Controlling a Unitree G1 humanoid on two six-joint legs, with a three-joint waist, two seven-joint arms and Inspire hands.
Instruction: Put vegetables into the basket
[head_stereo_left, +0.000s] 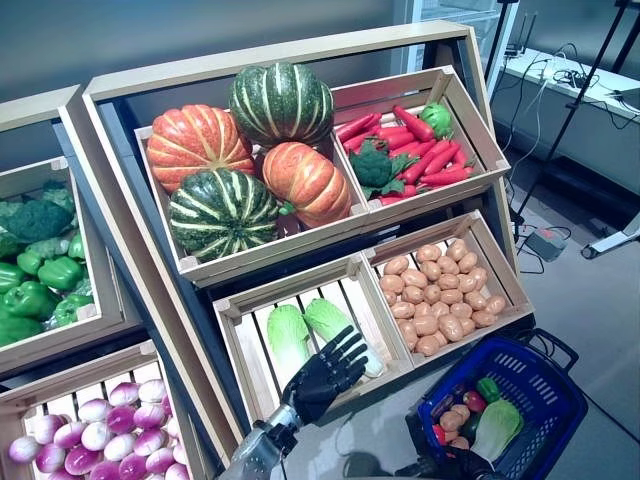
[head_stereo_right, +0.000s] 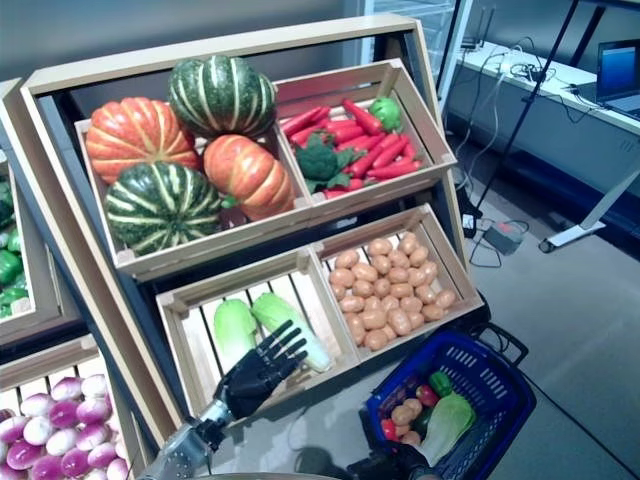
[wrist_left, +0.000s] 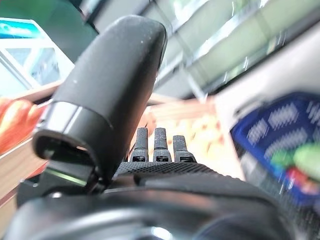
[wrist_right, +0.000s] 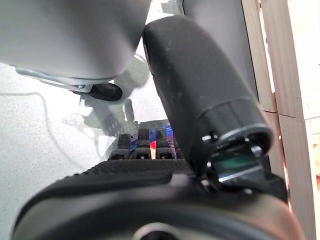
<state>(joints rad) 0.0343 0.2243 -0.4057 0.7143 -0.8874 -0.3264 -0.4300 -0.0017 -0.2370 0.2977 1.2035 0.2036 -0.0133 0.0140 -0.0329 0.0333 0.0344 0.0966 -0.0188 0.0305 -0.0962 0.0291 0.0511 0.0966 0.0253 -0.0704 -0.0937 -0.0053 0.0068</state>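
The wooden display stand (head_stereo_left: 300, 50) carries four slanted crates. Upper row: a crate of pumpkins (head_stereo_left: 240, 150) and a crate of red peppers (head_stereo_left: 415, 140) mixed with broccoli. Lower row: a crate holding two cabbages (head_stereo_left: 310, 335) and a crate of potatoes (head_stereo_left: 440, 295). A neighbouring stand at the robot's left holds green peppers (head_stereo_left: 35, 280) and purple onions (head_stereo_left: 100, 430).

The blue basket (head_stereo_left: 545, 375) sits at the lower right, just below the potato crate. It already contains one cabbage, several potatoes and some small red and green items. Judgement: the task is partly done; the stand remains well stocked, so further transfers are possible.

The left hand (head_stereo_left: 322, 378) hovers over the front rail of the cabbage crate, fingers straight and spread, holding nothing; the nearer cabbage lies beneath the fingers. The right hand (head_stereo_left: 462, 462) is at the basket's near rim; its fingers are open and do not grip the rim.

Clearances: the left hand is already over the raised crate rail, its fingers above the nearer cabbage. The floor (head_stereo_left: 600, 300) to the right of the basket is open.
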